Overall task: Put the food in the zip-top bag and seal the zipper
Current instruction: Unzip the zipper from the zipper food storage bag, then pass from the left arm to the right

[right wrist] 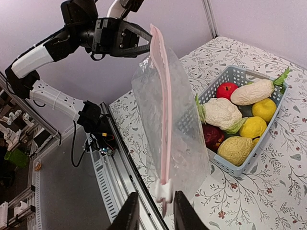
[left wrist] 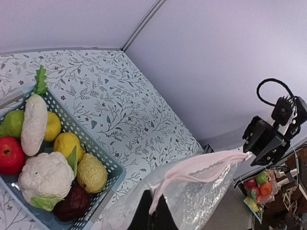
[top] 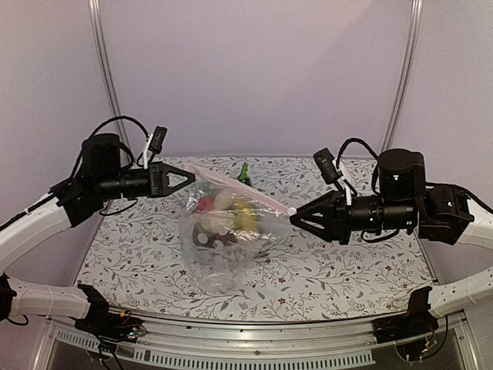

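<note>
Left arm (top: pixel 46 212) reaches in from the left, forearm roughly level, raised well above the counter (top: pixel 347 262). The left tool (top: pixel 189 178) is clamped on the upper left corner of the zip-top bag (top: pixel 223 247). Right arm (top: pixel 400 200) comes in from the right, also about level but slightly lower, with the right tool (top: pixel 294 216) at the bag's other top corner. The bag hangs between the two tools, its bottom down at the counter. The zipper (right wrist: pixel 163 105) runs as a pink strip from one tool to the other, with a white slider (right wrist: pixel 164 189) at the right-hand end. In the right wrist view the right tool (right wrist: pixel 156 199) stands narrowly parted with the slider in the gap; it looks unpinched, and whether a finger touches it is hard to tell. The food (right wrist: pixel 223 112) lies in the blue basket (right wrist: pixel 240 76) on the counter just beside the bag, not inside it. In the top view the basket is mostly hidden behind the crinkly plastic and the food only shows through as blurred colours. In the left wrist view the left tool (left wrist: pixel 153 218) is just a dark sliver at the bottom edge and the bag's lower part is cut off.
</note>
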Robot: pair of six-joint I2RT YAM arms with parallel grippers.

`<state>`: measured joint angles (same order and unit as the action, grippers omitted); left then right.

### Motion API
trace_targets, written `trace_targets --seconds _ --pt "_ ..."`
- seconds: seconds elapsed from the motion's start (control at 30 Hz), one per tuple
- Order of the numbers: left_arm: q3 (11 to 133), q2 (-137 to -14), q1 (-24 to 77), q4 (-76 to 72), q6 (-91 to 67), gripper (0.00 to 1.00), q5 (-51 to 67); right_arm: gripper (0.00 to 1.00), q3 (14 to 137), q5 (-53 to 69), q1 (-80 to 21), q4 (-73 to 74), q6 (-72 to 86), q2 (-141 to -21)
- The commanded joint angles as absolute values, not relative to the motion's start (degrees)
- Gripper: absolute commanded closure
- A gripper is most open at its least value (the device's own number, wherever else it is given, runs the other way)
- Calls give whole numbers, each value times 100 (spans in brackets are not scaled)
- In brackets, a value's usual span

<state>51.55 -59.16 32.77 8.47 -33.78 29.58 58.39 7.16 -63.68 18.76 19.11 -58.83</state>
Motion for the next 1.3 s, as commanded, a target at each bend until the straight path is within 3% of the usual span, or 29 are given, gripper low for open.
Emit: trace_targets --seconds 0.0,0.07,0.17,0.33,0.57,0.9,1.27 --pt "4987 -5946 2972 455 -3378 100 3232 51 5823 780 -6363 2212 1931 -5662" --pt "4954 -5972 3034 332 -3302 100 3568 32 5883 741 -6368 2215 1954 -5628" --pt "4955 -6007 3187 283 -3156 100 3953 15 6021 631 -6364 2323 1995 -5566" --pt "5011 -6045 3480 272 -3037 100 4347 8 6248 229 -6365 2736 1908 -5543" --pt "5361 -6352 4056 563 -2831 100 4472 9 6913 348 -6231 3702 1614 -6018" --pt "5748 -6789 4521 677 -2718 100 4335 25 7783 1142 -6254 4295 1280 -7113" --pt "5919 -6907 4632 881 -2629 100 4351 45 8173 981 -6302 4247 1144 -7611"
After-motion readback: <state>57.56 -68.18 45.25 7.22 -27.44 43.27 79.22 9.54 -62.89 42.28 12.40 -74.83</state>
